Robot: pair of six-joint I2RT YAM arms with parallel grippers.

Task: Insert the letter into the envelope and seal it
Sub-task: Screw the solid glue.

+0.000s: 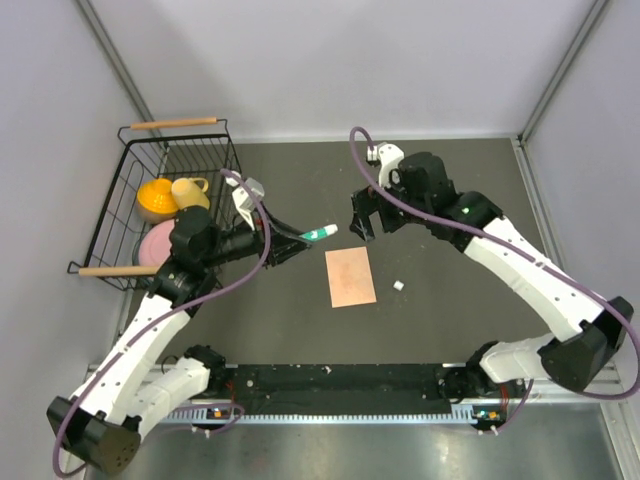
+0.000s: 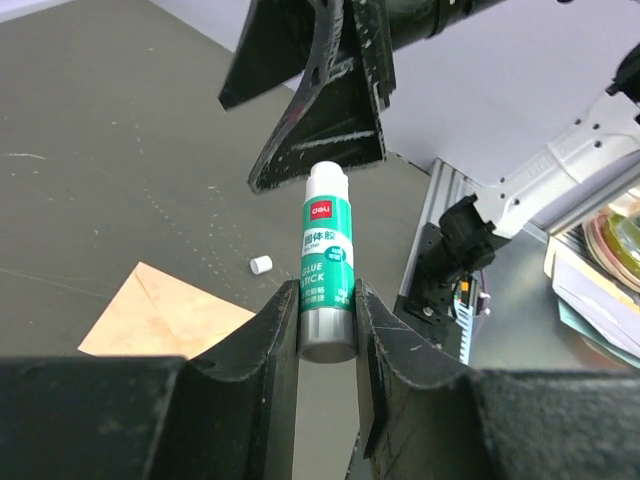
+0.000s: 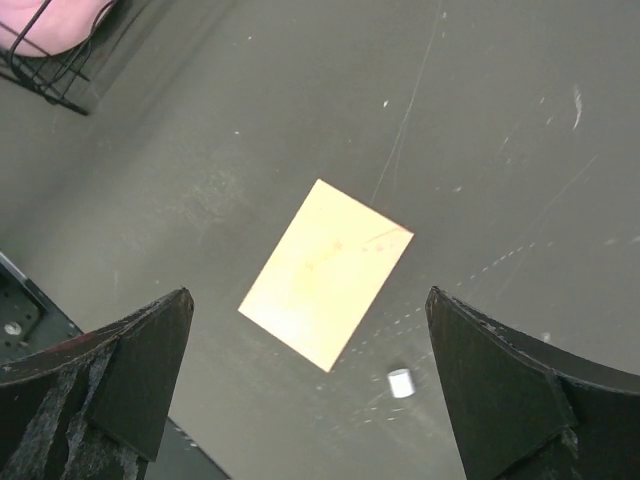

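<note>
The envelope (image 1: 351, 277) was laid flat mid-table (image 1: 440, 325), well clear of every edge. A glue stick (image 2: 327, 262) was clamped in the left gripper (image 2: 328, 320); the right gripper (image 1: 362, 228) was held spread, empty.

A lab test cell: grey panel walls (image 1: 330, 60) enclosing a dark table (image 1: 300, 180).

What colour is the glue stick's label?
The glue stick is white on top, green below with white text; the left wrist view shows it best.

The envelope (image 1: 351, 277) lies on the table (image 1: 450, 320), cap (image 1: 398, 286) just right, basket (image 1: 200, 150) far left.
</note>
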